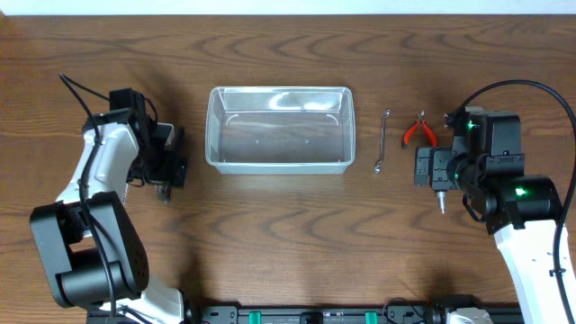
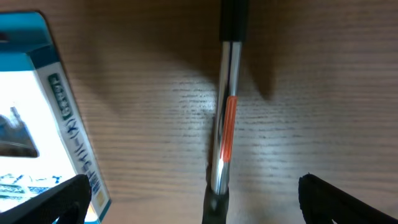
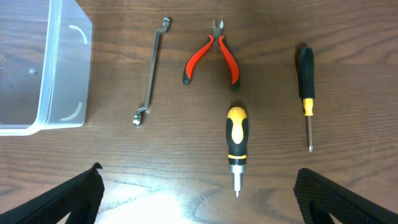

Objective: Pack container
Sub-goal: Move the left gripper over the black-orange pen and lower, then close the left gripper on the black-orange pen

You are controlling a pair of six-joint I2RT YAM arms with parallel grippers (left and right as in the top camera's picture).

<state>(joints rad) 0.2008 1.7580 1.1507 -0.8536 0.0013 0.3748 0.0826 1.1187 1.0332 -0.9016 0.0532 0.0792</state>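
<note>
The clear plastic container (image 1: 279, 129) stands empty at mid-table; its corner also shows in the right wrist view (image 3: 37, 68). My left gripper (image 2: 199, 202) is open, low over a chrome-shafted tool with an orange band (image 2: 225, 124) that lies between its fingers; in the overhead view this gripper (image 1: 169, 164) is left of the container. My right gripper (image 3: 199, 193) is open and empty, above a yellow-and-black screwdriver (image 3: 237, 140); in the overhead view it (image 1: 432, 168) is right of the container.
A blue-and-white card box (image 2: 37, 124) lies beside the left gripper. Right of the container lie a thin wrench (image 3: 151, 81), red-handled pliers (image 3: 211, 57) and a slim black-and-yellow screwdriver (image 3: 305, 87). The wrench (image 1: 382, 140) and pliers (image 1: 418, 131) also show from overhead.
</note>
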